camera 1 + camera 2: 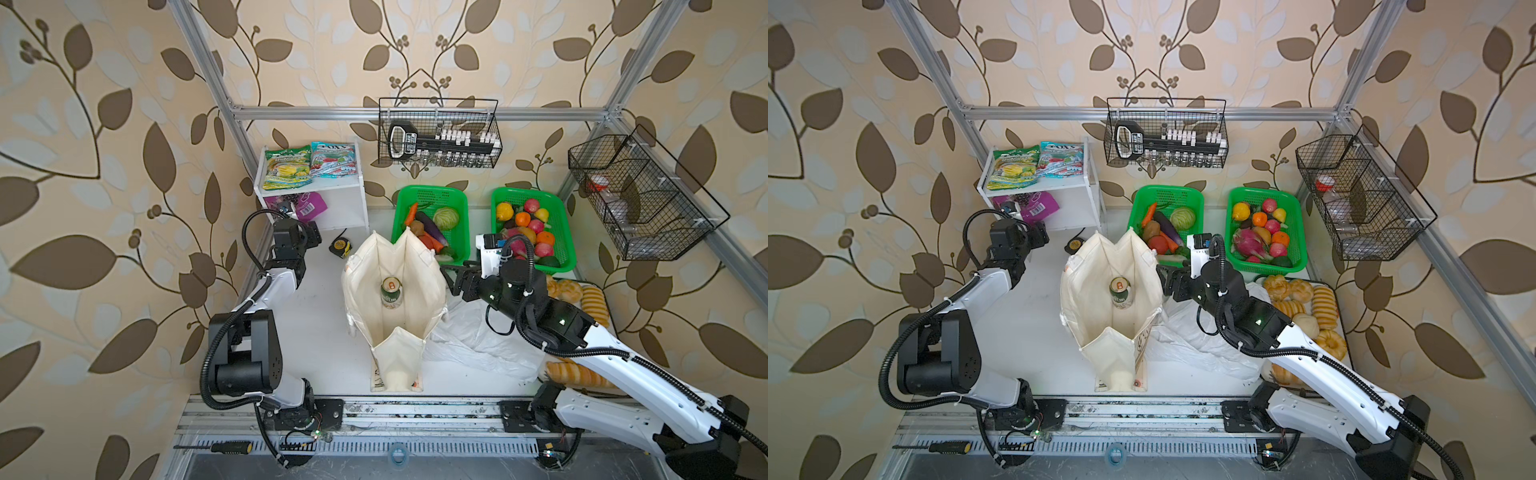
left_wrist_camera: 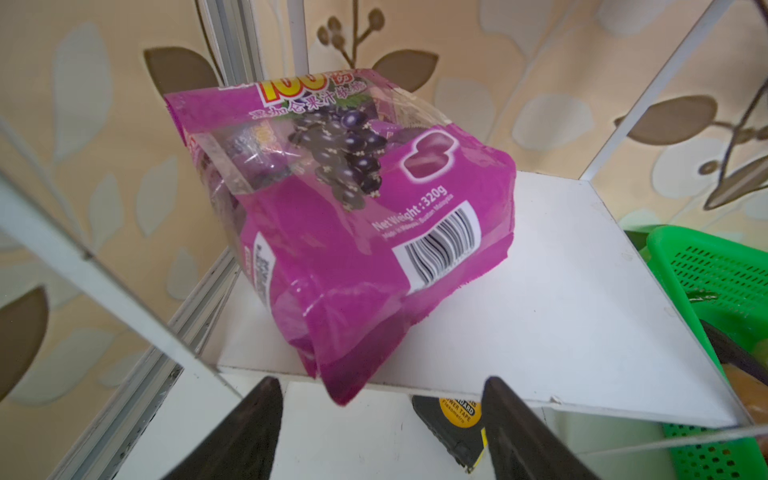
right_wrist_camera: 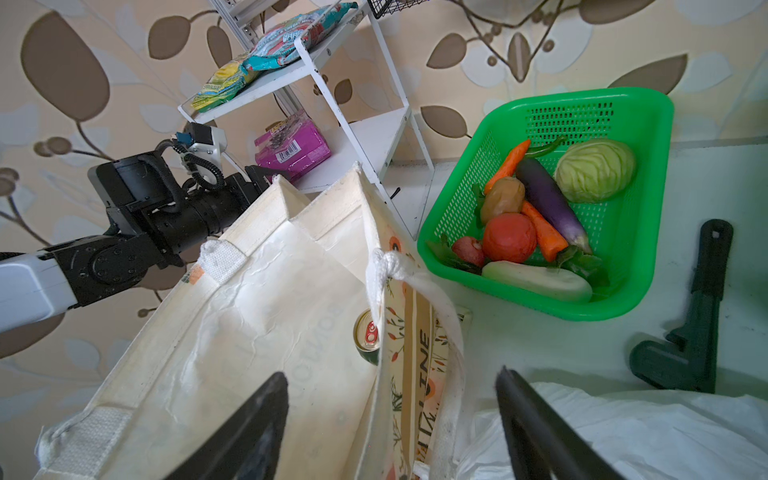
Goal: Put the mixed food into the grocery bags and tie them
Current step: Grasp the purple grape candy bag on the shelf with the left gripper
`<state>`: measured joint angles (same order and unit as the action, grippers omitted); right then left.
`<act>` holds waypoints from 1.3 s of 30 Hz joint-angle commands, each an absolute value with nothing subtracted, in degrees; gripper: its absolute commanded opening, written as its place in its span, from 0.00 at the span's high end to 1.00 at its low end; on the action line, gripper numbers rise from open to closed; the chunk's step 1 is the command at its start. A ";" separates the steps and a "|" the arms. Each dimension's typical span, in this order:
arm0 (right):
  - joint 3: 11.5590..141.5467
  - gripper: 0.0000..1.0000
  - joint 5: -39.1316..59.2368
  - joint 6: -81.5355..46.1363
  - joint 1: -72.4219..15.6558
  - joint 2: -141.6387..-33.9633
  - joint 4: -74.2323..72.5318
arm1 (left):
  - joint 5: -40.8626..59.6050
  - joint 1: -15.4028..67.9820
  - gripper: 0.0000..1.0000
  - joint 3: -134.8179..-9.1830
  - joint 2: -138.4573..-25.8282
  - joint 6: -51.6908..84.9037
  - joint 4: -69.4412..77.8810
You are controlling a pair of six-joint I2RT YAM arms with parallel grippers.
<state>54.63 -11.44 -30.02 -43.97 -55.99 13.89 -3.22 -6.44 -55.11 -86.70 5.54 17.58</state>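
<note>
The purple grape-print pouch (image 2: 353, 208) lies on the lower shelf of a white rack (image 1: 353, 195); one corner hangs over the shelf edge. My left gripper (image 2: 381, 380) stands open just in front of that corner, apart from it. The cream tote (image 1: 415, 291) stands open mid-table with the green can (image 1: 390, 293) upright inside. My right gripper (image 3: 390, 372) is open beside the tote's right wall. The white plastic bag (image 1: 478, 340) lies crumpled beside the tote. The teal-and-red packet (image 1: 334, 160) lies on the rack's top. Cabbage (image 3: 594, 170), potato (image 3: 503, 199) and tomato (image 3: 509, 237) lie in a green basket (image 1: 432, 190).
A second green basket (image 1: 528, 192) holds fruit. Bread rolls (image 1: 565, 291) lie at the right edge under my right arm. A tape measure (image 1: 340, 247) sits by the rack's foot, a yellow-green packet (image 1: 286, 166) on its top. A dark wrench (image 3: 698, 316) lies near the plastic bag.
</note>
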 commanded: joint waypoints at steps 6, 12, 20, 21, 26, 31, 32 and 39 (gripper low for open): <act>53.11 0.21 -11.93 -30.87 -43.77 -56.45 14.23 | -1.22 -6.67 0.27 -57.12 -90.12 1.73 30.87; 52.99 0.21 -12.13 -30.96 -43.77 -56.53 14.83 | -0.67 -6.68 0.39 -56.51 -92.37 1.93 36.98; 52.69 0.21 -11.87 -31.66 -43.77 -57.17 15.02 | 4.49 -6.65 0.82 -55.21 -90.83 1.51 35.30; 52.70 0.21 -11.81 -31.79 -43.77 -57.28 15.02 | 5.71 -6.65 0.87 -55.09 -90.41 1.33 34.41; 52.73 0.21 -11.25 -32.41 -43.77 -57.61 15.03 | 11.60 -6.68 1.00 -53.48 -87.19 0.80 30.86; 52.47 0.21 -11.16 -33.12 -43.78 -57.38 15.11 | 16.24 -6.68 1.00 -50.08 -83.34 1.30 28.82; 52.38 0.21 -11.16 -33.21 -43.77 -57.29 15.12 | 17.02 -6.67 1.00 -49.30 -82.88 1.49 28.29; 52.11 0.21 -10.78 -33.55 -43.77 -57.35 14.45 | 17.96 -6.67 1.00 -44.33 -75.48 3.21 25.08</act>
